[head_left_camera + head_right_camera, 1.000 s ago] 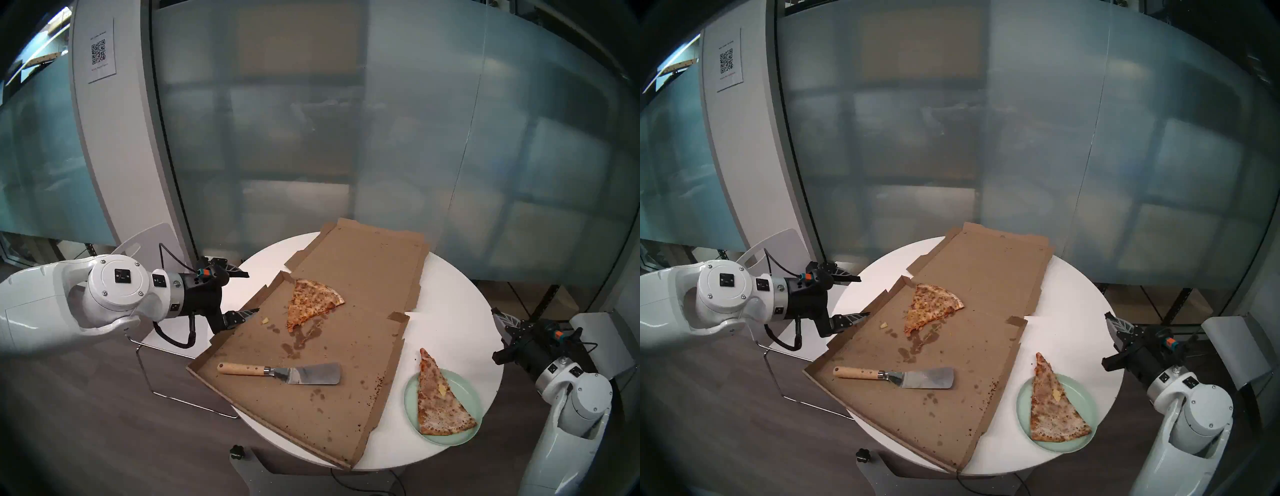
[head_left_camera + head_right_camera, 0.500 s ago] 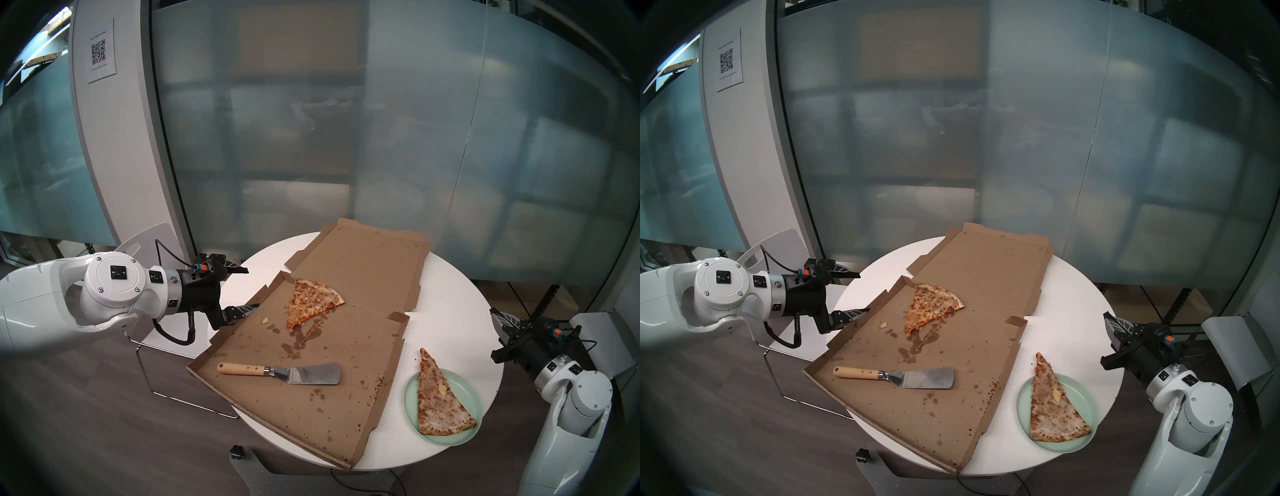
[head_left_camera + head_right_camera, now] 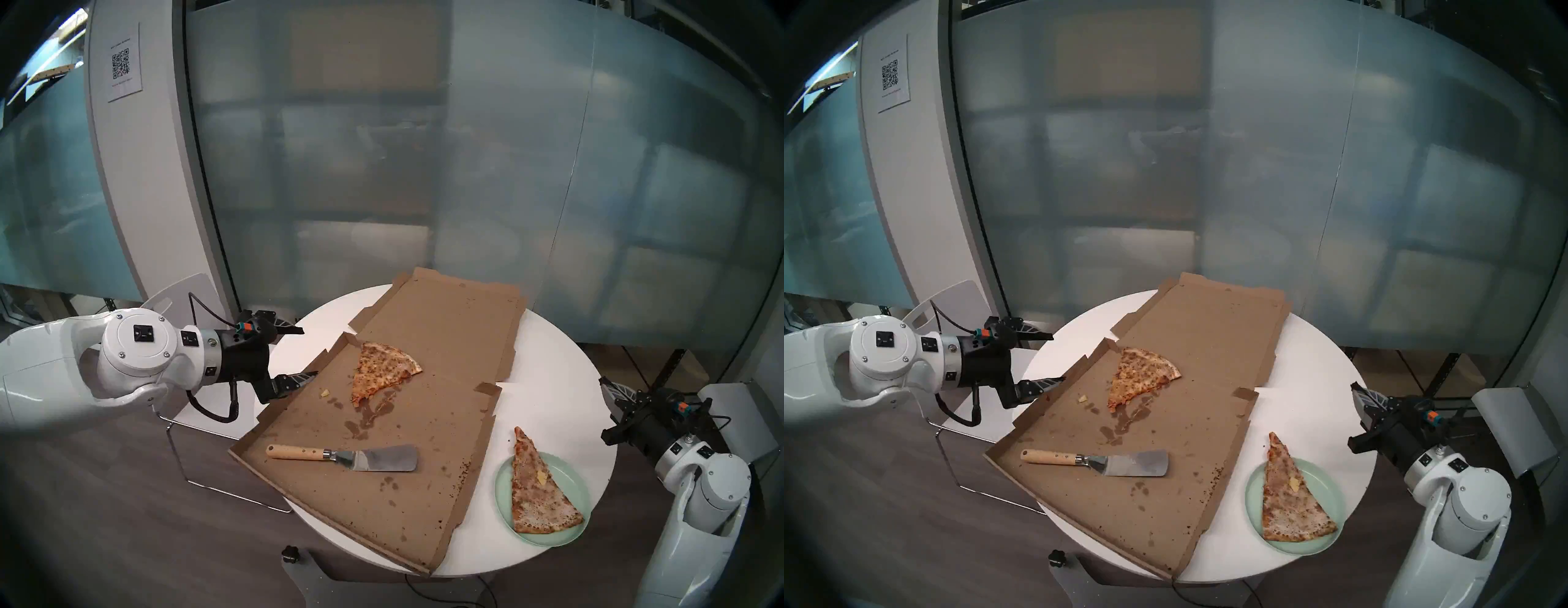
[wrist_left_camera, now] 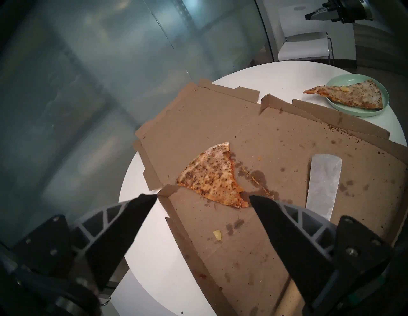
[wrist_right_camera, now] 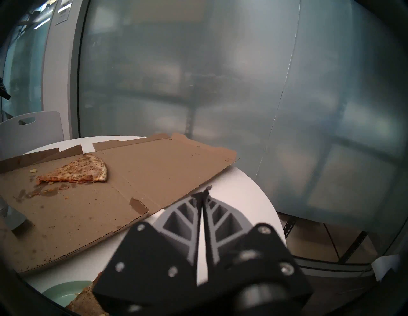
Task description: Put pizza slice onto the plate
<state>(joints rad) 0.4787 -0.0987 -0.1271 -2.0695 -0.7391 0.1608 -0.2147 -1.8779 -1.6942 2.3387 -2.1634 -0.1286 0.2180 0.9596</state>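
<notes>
Both claws idle: my left gripper [image 3: 306, 353] spread wide, right gripper [image 5: 204, 191] pinched empty, since pizza slice [image 3: 538, 491] rests on plate [image 3: 573, 479].

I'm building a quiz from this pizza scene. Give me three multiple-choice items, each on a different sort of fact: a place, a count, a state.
1. Where does the spatula lie?
A. in the open pizza box
B. on the plate
C. on the floor

2. How many pizza slices show?
A. one
B. two
C. three

3. How is the right gripper?
A. open
B. shut on the spatula
C. shut, holding nothing

Key:
1 A: it rests on the box's cardboard.
2 B: the pizza slice on the plate and another slice in the box.
3 C: its fingers meet, empty, in the right wrist view.
</notes>
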